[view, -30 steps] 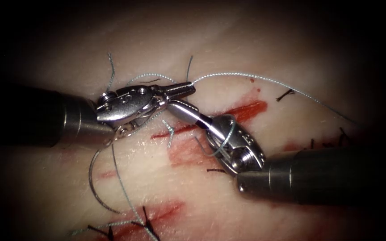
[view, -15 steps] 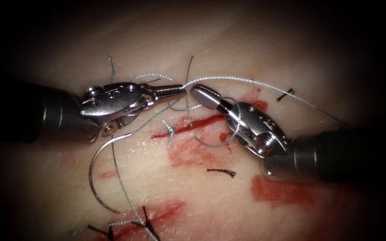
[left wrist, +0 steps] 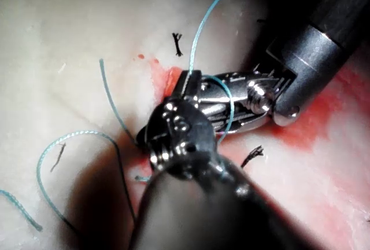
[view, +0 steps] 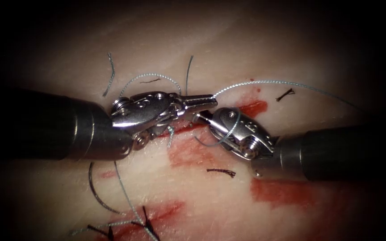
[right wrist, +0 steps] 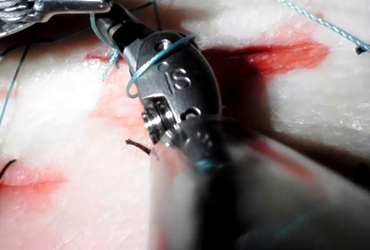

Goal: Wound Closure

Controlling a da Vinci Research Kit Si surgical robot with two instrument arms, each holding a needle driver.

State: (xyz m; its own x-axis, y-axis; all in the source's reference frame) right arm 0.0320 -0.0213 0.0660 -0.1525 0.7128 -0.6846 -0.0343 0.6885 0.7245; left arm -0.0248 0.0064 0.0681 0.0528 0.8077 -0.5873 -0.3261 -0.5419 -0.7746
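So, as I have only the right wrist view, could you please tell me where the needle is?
Observer: The needle lies on the tissue left of the cut, below the left tool's shaft. Neither tool holds it, and I cannot tell whether its hidden end is in the tissue.
Operator: Thank you. What is beside it?
Observer: A strand of thread runs past it down to dark stitches in red fluid. The left tool holds the thread in shut jaws, and a loop lies round the right tool.
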